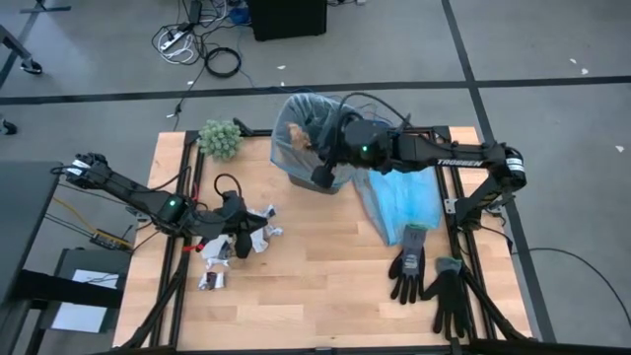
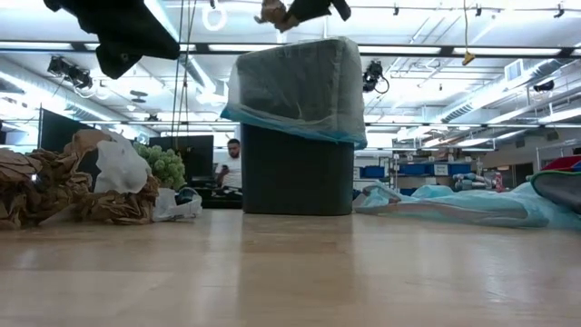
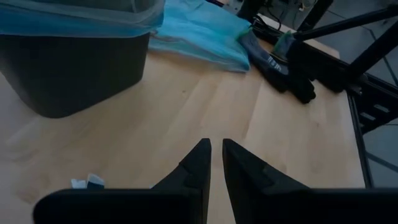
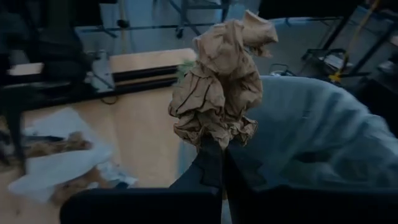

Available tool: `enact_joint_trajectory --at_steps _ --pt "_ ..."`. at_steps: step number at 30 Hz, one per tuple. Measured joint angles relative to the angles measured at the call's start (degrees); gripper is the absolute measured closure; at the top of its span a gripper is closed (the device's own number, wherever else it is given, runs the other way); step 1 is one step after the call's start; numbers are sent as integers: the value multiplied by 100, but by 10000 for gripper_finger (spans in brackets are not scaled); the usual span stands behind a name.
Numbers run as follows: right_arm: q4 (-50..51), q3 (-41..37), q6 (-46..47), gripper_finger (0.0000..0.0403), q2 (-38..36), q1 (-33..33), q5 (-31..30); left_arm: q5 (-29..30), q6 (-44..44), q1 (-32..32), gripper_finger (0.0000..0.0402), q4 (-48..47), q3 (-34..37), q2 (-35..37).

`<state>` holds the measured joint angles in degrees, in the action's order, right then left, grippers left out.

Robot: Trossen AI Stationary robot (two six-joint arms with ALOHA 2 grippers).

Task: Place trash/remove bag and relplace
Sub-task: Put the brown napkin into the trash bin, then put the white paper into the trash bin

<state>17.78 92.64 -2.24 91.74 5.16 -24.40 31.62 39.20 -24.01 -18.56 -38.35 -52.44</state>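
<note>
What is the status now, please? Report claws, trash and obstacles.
Right claw shut on brown paper wad, above lined bin. Left claw nearly shut, empty, over trash pile. Nothing blocking the bin mouth.

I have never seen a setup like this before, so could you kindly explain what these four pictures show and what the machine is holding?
This is a robot with two dark arms at a wooden table. One picture looks straight down, one looks level across the tabletop, and two come from cameras on the wrists.

The right gripper hangs over the black bin, which is lined with a grey-white bag; its jaws are shut on a crumpled brown paper wad. The left gripper hovers over the table near the remaining trash; it holds nothing, with only a narrow gap between its jaws.

Also on the table: a green fuzzy clump, a light-blue plastic bag and a pair of black gloves.
</note>
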Motion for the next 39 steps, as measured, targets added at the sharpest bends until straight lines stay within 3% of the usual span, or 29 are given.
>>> enact_joint_trajectory --at_steps 13,23,29,39 --pt "116 0 676 391 -2 708 22 -4 -15 0 351 248 0 2" --pt "504 0 996 269 -2 770 337 -9 2 0 351 244 0 2" --pt "127 0 628 221 -2 531 509 71 -154 0 351 206 0 2" --pt "-955 0 -462 233 -2 -444 1437 -24 -151 0 351 -108 -2 0"
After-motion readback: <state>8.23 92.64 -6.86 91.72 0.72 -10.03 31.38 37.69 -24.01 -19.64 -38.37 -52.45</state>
